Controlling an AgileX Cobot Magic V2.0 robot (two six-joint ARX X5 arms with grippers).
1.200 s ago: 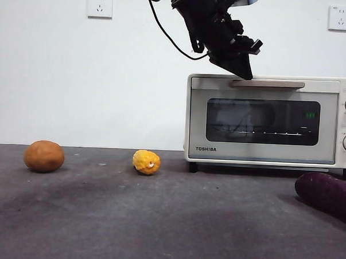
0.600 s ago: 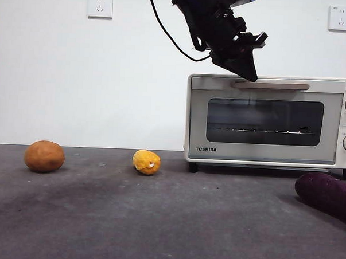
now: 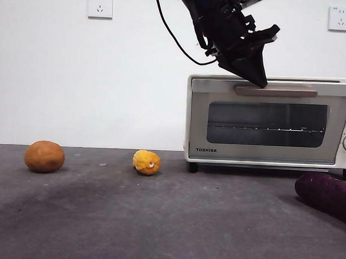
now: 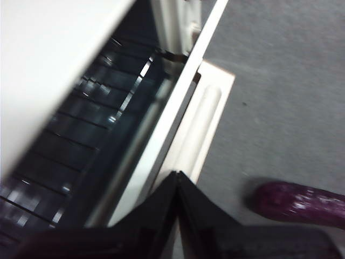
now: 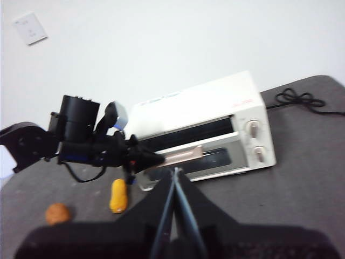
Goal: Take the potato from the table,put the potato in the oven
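Potato [image 3: 44, 156] — smooth, orange-brown oval — lies on table [image 3: 157, 220]; left hand [image 3: 260, 81], jaws together, at oven [image 3: 265, 122] handle.

Three cameras: one low on the table, one on each wrist.

The front camera sits at table height, facing the white wall and the boxy cream-white toaster oven [image 3: 271, 122], close. The left wrist camera looks steeply down, very near that oven's [image 4: 178, 108] partly open door. The right wrist camera hangs high and far back, taking in the same oven [image 5: 205, 135] and the dark grey matte table [image 5: 307, 189].
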